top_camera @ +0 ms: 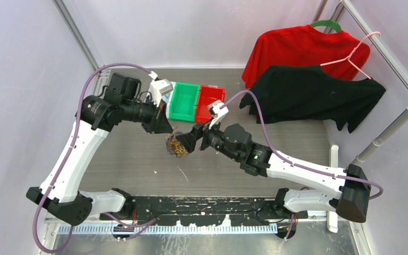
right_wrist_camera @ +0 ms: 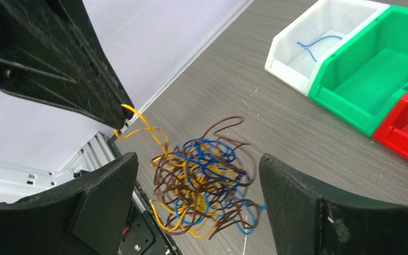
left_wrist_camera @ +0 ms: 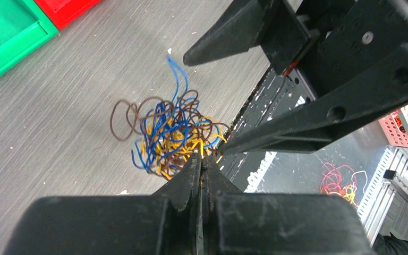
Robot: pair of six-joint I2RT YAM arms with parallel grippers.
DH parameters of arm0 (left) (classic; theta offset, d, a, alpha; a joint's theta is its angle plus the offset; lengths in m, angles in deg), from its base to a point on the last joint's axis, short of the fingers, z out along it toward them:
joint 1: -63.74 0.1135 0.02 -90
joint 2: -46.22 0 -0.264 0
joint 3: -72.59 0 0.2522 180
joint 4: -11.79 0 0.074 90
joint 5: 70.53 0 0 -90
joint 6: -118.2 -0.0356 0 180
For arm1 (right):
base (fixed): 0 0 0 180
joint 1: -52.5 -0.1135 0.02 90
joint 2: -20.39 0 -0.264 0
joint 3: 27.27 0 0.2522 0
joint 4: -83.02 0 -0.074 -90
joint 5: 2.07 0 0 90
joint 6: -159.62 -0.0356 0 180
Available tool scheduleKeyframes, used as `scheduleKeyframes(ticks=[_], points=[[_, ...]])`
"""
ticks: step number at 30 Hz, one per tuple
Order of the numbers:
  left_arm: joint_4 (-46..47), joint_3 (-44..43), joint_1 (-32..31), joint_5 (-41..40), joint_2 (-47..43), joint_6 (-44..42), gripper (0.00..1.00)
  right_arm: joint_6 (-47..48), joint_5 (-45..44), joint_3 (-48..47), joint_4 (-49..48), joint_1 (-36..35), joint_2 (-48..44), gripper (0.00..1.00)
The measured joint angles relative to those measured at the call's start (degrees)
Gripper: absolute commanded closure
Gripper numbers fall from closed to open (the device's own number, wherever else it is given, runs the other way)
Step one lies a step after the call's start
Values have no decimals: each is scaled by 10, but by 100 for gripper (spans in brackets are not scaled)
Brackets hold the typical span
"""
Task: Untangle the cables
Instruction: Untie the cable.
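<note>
The cables are one tangled clump of thin blue, yellow and brown wires, hanging well above the grey table. My left gripper is shut on a yellow wire at the top of the clump. The left wrist view shows its jaws pressed together with the cables below. My right gripper is open, right beside the clump. In the right wrist view its fingers stand wide apart on either side of the cables, not touching them. The left gripper's tip pinches the yellow wire there.
A white bin holding one blue wire, a green bin and a red bin stand at the back. A red shirt and a black shirt hang on a rack at right, with a pink hanger.
</note>
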Motion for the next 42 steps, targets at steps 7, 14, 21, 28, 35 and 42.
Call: scheduleKeyframes(ticks=[7, 14, 21, 28, 35, 42], points=[[0, -11, 0, 5, 0, 5, 100, 1, -3, -17, -3, -12, 32, 13], [-2, -21, 0, 18, 0, 10, 100, 3, -34, -41, -28, -12, 66, 14], [-5, -26, 0, 27, 2, 10, 100, 2, -45, -52, -48, -12, 93, 17], [-9, -46, 0, 54, 10, 15, 100, 11, -84, -52, -82, -16, 110, 20], [-21, -93, 0, 114, 21, 40, 100, 43, -117, -69, -116, -16, 162, 22], [-32, -137, 0, 152, 49, 62, 100, 59, -126, -77, -126, -16, 187, 28]])
